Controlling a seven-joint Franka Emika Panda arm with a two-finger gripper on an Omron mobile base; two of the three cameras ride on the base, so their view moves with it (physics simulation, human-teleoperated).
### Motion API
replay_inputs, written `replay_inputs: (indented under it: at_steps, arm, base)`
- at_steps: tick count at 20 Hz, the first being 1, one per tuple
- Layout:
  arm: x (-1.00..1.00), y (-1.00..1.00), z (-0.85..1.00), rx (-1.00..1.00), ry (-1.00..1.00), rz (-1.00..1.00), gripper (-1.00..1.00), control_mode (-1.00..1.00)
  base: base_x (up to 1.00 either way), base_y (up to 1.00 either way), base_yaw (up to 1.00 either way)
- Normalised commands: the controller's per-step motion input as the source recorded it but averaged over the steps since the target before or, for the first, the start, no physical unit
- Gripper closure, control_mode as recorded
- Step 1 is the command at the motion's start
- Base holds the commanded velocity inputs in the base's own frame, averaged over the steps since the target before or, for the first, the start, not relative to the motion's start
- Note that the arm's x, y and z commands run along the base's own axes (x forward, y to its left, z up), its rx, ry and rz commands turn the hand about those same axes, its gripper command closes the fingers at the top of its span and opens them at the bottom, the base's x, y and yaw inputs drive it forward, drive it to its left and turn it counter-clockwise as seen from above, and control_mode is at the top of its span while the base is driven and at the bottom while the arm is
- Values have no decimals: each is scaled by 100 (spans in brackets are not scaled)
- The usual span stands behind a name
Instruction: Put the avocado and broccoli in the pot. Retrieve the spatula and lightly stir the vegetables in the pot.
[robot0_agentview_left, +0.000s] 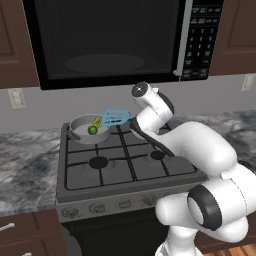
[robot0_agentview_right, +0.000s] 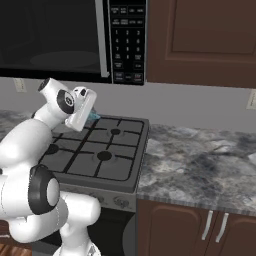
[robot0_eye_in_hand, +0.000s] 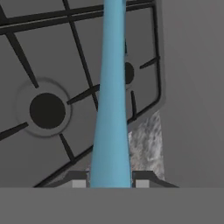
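Spatula gripped over the stove

The gripper (robot0_eye_in_hand: 110, 183) clamps the spatula (robot0_eye_in_hand: 112, 100) handle between its jaws; the slotted head (robot0_agentview_left: 116, 118) hovers at the pot (robot0_agentview_left: 80, 123) rim, beside avocado (robot0_agentview_left: 92, 130) and broccoli (robot0_agentview_left: 96, 121).

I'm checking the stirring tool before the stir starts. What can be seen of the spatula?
The spatula is light blue and looks like plastic, with a flat slotted head and a thin, plain handle. The claw is shut on the handle, a fingertip on each side. The head hangs over the pot's right rim, above the stove.
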Motion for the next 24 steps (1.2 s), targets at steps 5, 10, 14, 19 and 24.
replay_inputs:
  at_steps: [5,10,14,19,24]
  arm:
    - [2,1,-11,-10,1,-10,100,-100]
    - [7,6,-11,-10,0,-11,100,-100]
    - [11,30,0,-9,0,-10,100,-100]
    - [29,27,-1,-11,0,-8,100,-100]
    - [12,12,2,-1,0,0,100,-100]
  base:
    - [0,0,0]
    - [0,0,0]
    - [0,0,0]
    - [0,0,0]
    - [0,0,0]
